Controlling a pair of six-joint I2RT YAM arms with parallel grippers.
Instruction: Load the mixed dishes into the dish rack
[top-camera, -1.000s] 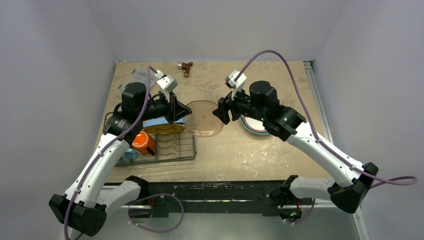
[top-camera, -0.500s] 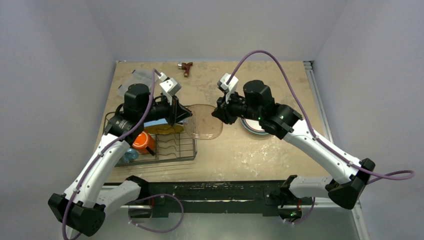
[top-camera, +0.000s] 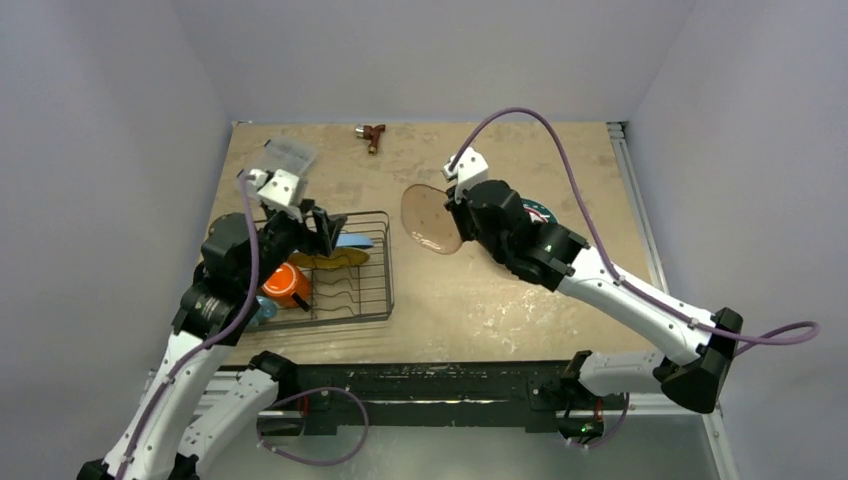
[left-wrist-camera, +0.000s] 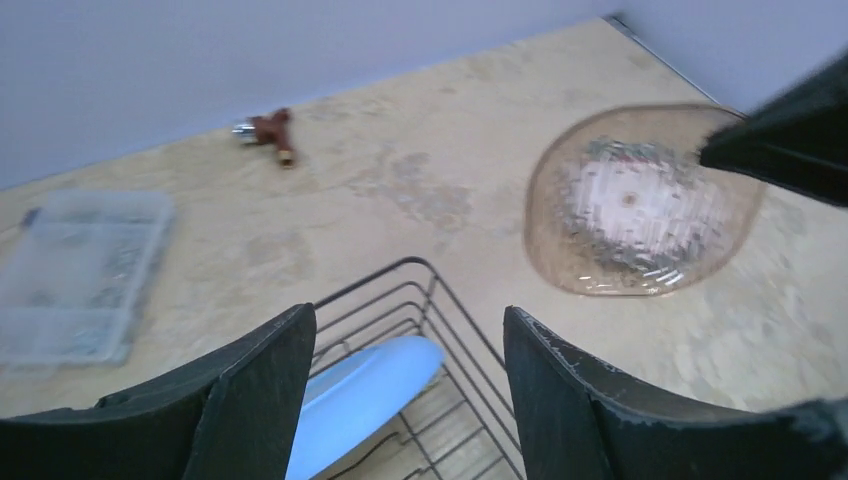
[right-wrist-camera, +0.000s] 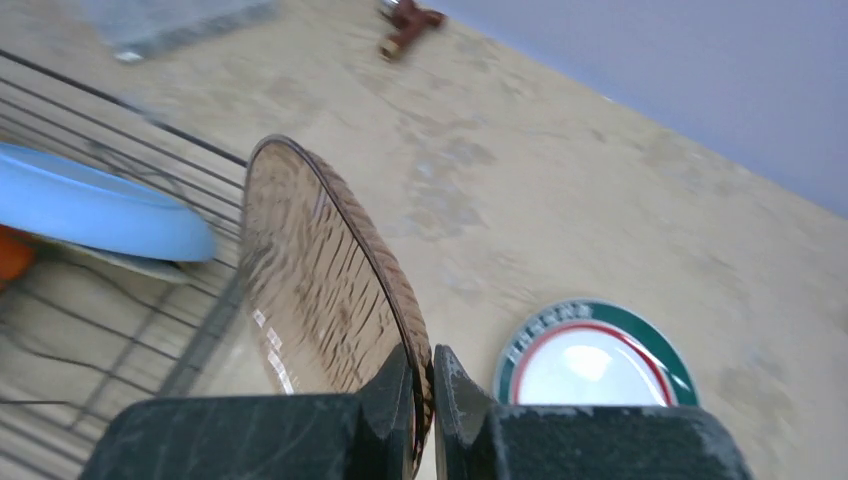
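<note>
My right gripper (top-camera: 456, 206) (right-wrist-camera: 420, 352) is shut on the rim of a translucent brown plate (top-camera: 430, 220) (right-wrist-camera: 320, 270), holding it off the table and tilted on edge, right of the dish rack (top-camera: 372, 290) (left-wrist-camera: 420, 290). My left gripper (top-camera: 325, 226) (left-wrist-camera: 408, 312) stands open and empty above the rack's far part. In the rack lie a light blue plate (top-camera: 352, 241) (left-wrist-camera: 360, 395), a yellow plate (top-camera: 330, 261) and an orange mug (top-camera: 285, 285). A white plate with a green rim (top-camera: 537, 212) (right-wrist-camera: 590, 365) lies on the table, partly hidden by the right arm.
A clear plastic compartment box (top-camera: 290, 153) (left-wrist-camera: 75, 275) sits at the far left of the table. A small brown tool (top-camera: 372, 133) (left-wrist-camera: 268, 128) lies at the far edge. A bluish object (top-camera: 258, 310) lies at the rack's left side, beside the left arm.
My right gripper shut on the brown plate's rim and took it over in the air from my left gripper, tipping it on edge. My left gripper opened and drew back left over the rack.
</note>
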